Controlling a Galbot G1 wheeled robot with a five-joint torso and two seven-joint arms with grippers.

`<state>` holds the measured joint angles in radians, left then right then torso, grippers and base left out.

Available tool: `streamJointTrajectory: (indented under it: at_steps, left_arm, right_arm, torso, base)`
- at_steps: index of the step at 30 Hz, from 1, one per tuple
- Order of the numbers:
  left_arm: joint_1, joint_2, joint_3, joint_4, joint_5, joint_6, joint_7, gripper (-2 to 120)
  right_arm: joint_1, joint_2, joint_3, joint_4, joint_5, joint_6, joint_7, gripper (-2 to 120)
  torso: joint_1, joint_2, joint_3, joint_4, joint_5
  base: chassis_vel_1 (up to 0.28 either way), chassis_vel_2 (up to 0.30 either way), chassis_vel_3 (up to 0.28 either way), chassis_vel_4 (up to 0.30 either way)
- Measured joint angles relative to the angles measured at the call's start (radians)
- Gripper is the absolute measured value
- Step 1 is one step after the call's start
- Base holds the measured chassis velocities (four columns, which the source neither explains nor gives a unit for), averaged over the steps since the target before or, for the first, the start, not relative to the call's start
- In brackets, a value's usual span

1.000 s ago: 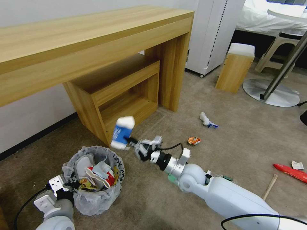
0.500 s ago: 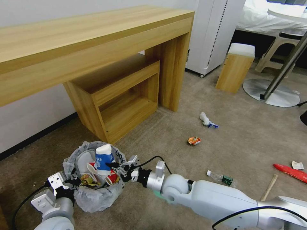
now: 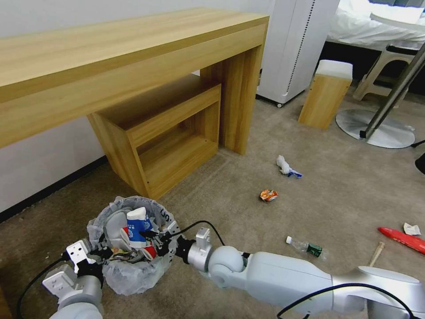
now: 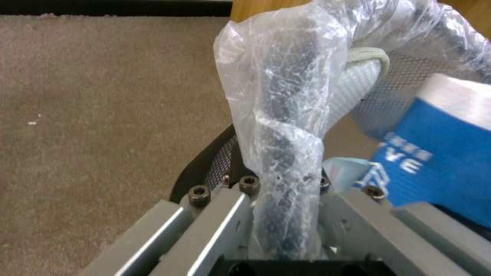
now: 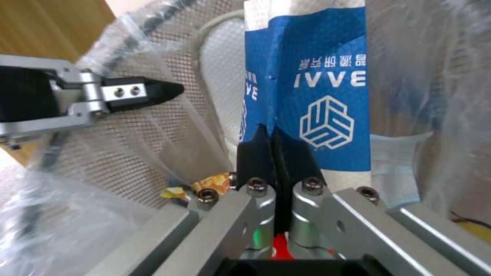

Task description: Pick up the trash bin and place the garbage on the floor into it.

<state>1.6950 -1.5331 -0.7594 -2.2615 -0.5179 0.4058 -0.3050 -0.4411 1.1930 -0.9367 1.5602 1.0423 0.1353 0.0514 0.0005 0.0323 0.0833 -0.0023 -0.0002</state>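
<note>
The trash bin (image 3: 133,274), black mesh with a crinkly clear bag, is at the lower left of the head view. My left gripper (image 3: 95,257) is shut on its bagged rim (image 4: 286,115). My right gripper (image 3: 152,235) reaches in over the rim, shut on the edge of a blue-white paper cup (image 3: 135,226) that stands among white slippers and red bags. The right wrist view shows the fingertips (image 5: 274,149) pinching the cup wall (image 5: 317,84). On the beige floor (image 3: 336,199) lie a tissue (image 3: 285,166), a crushed can (image 3: 268,195), a small bottle (image 3: 305,247), a red snack bag (image 3: 400,238) and a wooden stick (image 3: 374,259).
A long wooden desk (image 3: 133,57) with a low shelf unit (image 3: 164,133) under it stands just behind the bin. Farther right are a white appliance (image 3: 296,48), a wooden stool (image 3: 325,93) and a round metal stand base (image 3: 376,128).
My right gripper carried the paper cup from in front of the shelf unit down and left into the bin, then lowered it further. The left gripper kept its hold on the rim.
</note>
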Motion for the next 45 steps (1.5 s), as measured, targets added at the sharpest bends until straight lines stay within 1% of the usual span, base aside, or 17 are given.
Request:
streamJointTrajectory:
  at_steps: [11,13,17,21,23,24,27,28,30,31,32,34,35,37,39,40,45]
  left_arm:
    - [0.002,0.003,0.002,-0.005,0.001,-0.001,0.002,1]
    - [0.001,0.003,0.002,0.0,0.001,-0.002,0.003,1]
    - [-0.009,0.004,0.001,0.017,0.0,-0.003,0.003,1]
    - [-0.011,0.005,0.0,0.023,0.0,-0.003,0.003,1]
    - [-0.014,0.007,-0.002,0.03,-0.001,-0.003,0.002,1]
    - [-0.014,0.007,-0.002,0.03,-0.001,-0.003,0.002,1]
    - [-0.014,0.009,-0.003,0.031,-0.002,-0.002,0.0,1]
    - [-0.014,0.009,-0.003,0.031,-0.002,-0.002,0.0,1]
    - [-0.013,0.01,-0.003,0.031,-0.002,-0.001,0.0,1]
    - [-0.011,0.014,-0.005,0.028,-0.006,0.007,-0.002,1]
    - [-0.011,0.014,-0.005,0.028,-0.006,0.007,-0.002,1]
    - [-0.007,0.019,-0.005,0.018,-0.019,0.02,-0.006,1]
    - [-0.004,0.026,-0.005,0.008,-0.034,0.036,-0.011,1]
    - [0.001,0.032,-0.004,-0.002,-0.048,0.051,-0.016,1]
    - [0.018,0.05,-0.001,-0.024,-0.085,0.085,-0.023,1]
    - [0.018,0.05,-0.001,-0.024,-0.085,0.085,-0.023,1]
    - [0.047,0.102,-0.001,-0.056,-0.169,0.133,-0.043,1]
  right_arm:
    - [-0.001,0.036,-0.017,-0.013,0.0,-0.041,0.071,2]
    - [-0.003,0.036,-0.016,-0.013,0.001,-0.043,0.072,7]
    - [-0.013,0.028,-0.001,0.004,0.003,-0.041,0.078,26]
    - [-0.018,0.018,0.009,0.017,0.003,-0.038,0.076,35]
    - [-0.025,0.0,0.021,0.039,0.002,-0.036,0.072,46]
    - [-0.025,0.0,0.021,0.039,0.002,-0.036,0.072,46]
    - [-0.043,-0.012,0.05,0.063,-0.011,-0.027,0.07,62]
    - [-0.043,-0.012,0.05,0.063,-0.011,-0.027,0.07,62]
    - [-0.05,-0.014,0.071,0.077,-0.014,-0.025,0.07,70]
    - [-0.06,-0.02,0.117,0.108,-0.013,-0.025,0.076,77]
    - [-0.06,-0.02,0.117,0.108,-0.013,-0.025,0.076,77]
    - [-0.068,-0.032,0.159,0.137,-0.01,-0.028,0.082,84]
    - [-0.078,-0.05,0.211,0.166,-0.005,-0.034,0.087,92]
    - [-0.086,-0.068,0.251,0.185,-0.002,-0.036,0.092,96]
    - [-0.101,-0.109,0.333,0.22,0.007,-0.039,0.092,99]
    - [-0.101,-0.109,0.333,0.22,0.007,-0.039,0.092,99]
    - [-0.142,-0.196,0.493,0.276,0.021,-0.041,0.088,100]
  torso:
    - [0.0,0.0,0.0,0.0,0.0001]
    - [0.0,0.0,0.0,0.0,0.0002]
    - [0.0,0.0,0.0,0.0,0.0001]
    - [0.0,0.0,0.0,0.0,0.0002]
    - [0.0,0.0,0.0,0.0,0.0001]
    - [0.0,0.0,0.0,0.0,0.0001]
    - [0.0,0.0,0.0,-0.0001,0.0001]
    - [0.0,0.0,0.0,-0.0001,0.0001]
    - [0.0,0.0,0.0,0.0,0.0002]
    - [0.0,0.0,0.0,0.0001,0.0002]
    - [0.0,0.0,0.0,0.0001,0.0002]
    - [0.0,0.0,0.0,0.0002,0.0003]
    - [0.0,0.0,0.0,0.0001,0.0002]
    - [0.0,0.0,0.0,0.0001,0.0003]
    - [0.0,0.0,0.0,0.0,0.0003]
    - [0.0,0.0,0.0,0.0,0.0003]
    - [0.0,0.0,0.0,-0.0002,0.0002]
  base:
    - [0.0,0.0,0.0,0.0]
    - [0.0,0.0,0.0,0.0]
    - [0.0,0.0,0.0,0.0]
    - [0.0,0.0,0.0,0.0]
    - [0.0,0.0,0.0,0.0]
    - [0.0,0.0,0.0,0.0]
    - [0.0,0.0,0.0,0.0]
    - [0.0,0.0,0.0,0.0]
    - [0.0,0.0,0.0,0.0]
    - [0.0,0.0,0.0,0.0]
    - [0.0,0.0,0.0,0.0]
    - [0.0,0.0,0.0,0.0]
    - [0.0,0.0,0.0,0.0]
    - [0.0,0.0,0.0,0.0]
    - [0.0,0.0,0.0,0.0]
    - [0.0,0.0,0.0,0.0]
    - [0.0,0.0,0.0,0.0]
